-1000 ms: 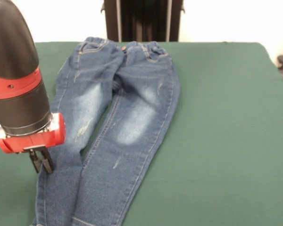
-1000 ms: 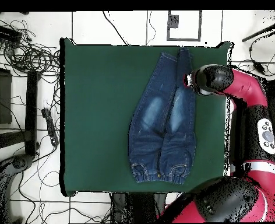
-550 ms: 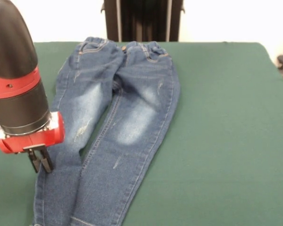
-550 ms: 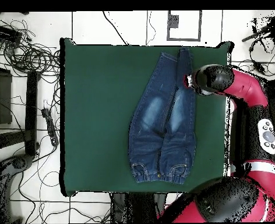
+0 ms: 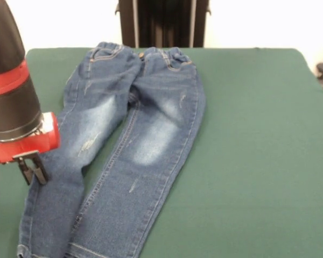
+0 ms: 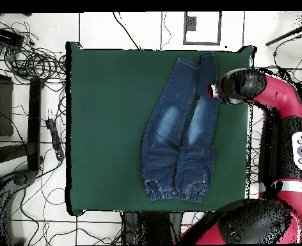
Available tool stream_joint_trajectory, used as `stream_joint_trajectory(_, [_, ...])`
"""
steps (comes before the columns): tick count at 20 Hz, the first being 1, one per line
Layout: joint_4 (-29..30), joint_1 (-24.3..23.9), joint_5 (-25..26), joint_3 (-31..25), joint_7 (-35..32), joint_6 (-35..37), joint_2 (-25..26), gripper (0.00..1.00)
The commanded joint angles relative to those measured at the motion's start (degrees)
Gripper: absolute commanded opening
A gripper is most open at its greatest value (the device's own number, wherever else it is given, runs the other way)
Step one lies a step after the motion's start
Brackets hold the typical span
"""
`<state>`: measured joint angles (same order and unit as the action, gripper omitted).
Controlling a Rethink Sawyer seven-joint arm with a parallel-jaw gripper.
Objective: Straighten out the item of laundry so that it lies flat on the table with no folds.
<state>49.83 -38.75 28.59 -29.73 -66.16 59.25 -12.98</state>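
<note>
Pincer (image 5: 33, 173): mine, pinching jeans (image 5: 145, 129) leg's outer edge; denim beside me likely soft, light, limp — grip seams or hems.

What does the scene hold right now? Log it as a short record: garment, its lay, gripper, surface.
garment: child's blue denim jeans, elastic waistband toward the far edge in the front view
lay: spread on the table, legs side by side, faded thigh patches up
gripper: gripper at the outer edge of one lower leg, fingers close together; whether they pinch denim cannot be told
surface: green table
</note>
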Motion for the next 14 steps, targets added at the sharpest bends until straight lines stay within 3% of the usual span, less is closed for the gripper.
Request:
stream_joint_trajectory(1, [-2.1,0.4,-0.5,-4.9,19.5,9.1,-1.1,0.0])
stream_joint_trajectory(14, [-2.4,0.2,-0.2,-4.5,19.8,6.0,0.4,0.0])
